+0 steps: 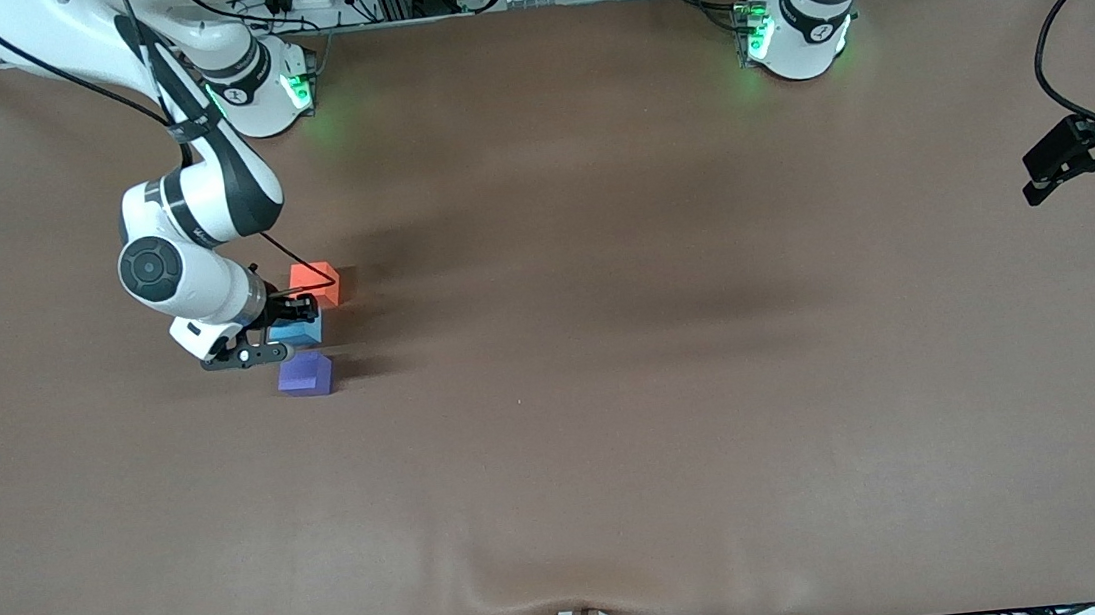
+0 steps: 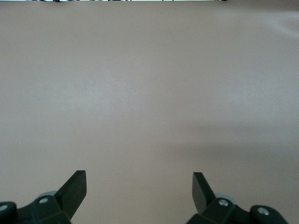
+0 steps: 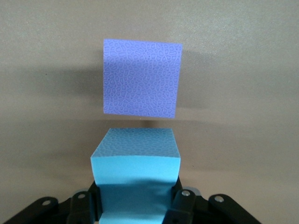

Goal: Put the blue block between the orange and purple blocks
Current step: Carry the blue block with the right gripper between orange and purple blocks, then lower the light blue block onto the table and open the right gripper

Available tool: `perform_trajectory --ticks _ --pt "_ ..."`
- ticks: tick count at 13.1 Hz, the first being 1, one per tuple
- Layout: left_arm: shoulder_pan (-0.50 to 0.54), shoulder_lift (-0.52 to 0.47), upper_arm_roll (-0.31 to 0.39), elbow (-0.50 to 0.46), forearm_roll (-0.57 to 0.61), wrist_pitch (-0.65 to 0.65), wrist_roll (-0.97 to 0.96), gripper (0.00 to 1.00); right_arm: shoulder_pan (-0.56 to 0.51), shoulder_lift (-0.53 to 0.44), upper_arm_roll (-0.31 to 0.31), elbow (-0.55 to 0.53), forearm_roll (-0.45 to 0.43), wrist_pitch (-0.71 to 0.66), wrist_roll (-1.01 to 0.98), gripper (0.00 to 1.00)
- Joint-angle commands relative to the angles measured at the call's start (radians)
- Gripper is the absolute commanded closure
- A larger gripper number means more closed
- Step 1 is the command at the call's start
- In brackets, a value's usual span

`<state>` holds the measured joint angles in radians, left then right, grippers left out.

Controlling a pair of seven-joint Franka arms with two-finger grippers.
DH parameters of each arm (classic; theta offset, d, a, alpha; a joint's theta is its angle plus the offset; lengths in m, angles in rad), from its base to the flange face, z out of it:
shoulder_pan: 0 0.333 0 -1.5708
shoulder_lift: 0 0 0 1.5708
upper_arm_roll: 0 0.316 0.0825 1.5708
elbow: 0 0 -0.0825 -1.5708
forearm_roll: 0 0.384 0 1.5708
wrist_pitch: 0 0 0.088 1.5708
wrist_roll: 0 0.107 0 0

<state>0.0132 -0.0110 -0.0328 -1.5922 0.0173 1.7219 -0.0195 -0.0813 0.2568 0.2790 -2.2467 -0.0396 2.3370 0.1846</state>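
Right wrist view, right gripper (image 3: 135,205) fingers clamped on blue block (image 3: 135,161), purple block (image 3: 141,78) just ahead, front view alone shows orange block (image 1: 315,283) beside them, left gripper (image 2: 139,186) spread wide, waiting over bare table (image 2: 149,93).

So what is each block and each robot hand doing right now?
blue block: held in the right gripper, between the orange and purple blocks.
orange block: resting on the table, untouched.
purple block: resting on the table, a small gap from the blue block.
right gripper: shut on the blue block.
left gripper: open, holding nothing, waiting at its end of the table.
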Motion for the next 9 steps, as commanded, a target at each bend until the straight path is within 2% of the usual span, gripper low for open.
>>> perform_trajectory --ticks 1,9 --pt "-0.001 0.0 -0.001 0.011 -0.008 -0.018 0.013 0.0 -0.006 0.005 0.008 -0.025 0.015 0.041 -0.017 0.6" --pt "0.001 -0.001 -0.002 0.014 -0.01 -0.018 0.013 0.0 -0.008 0.041 0.006 -0.037 0.015 0.085 -0.014 0.6"
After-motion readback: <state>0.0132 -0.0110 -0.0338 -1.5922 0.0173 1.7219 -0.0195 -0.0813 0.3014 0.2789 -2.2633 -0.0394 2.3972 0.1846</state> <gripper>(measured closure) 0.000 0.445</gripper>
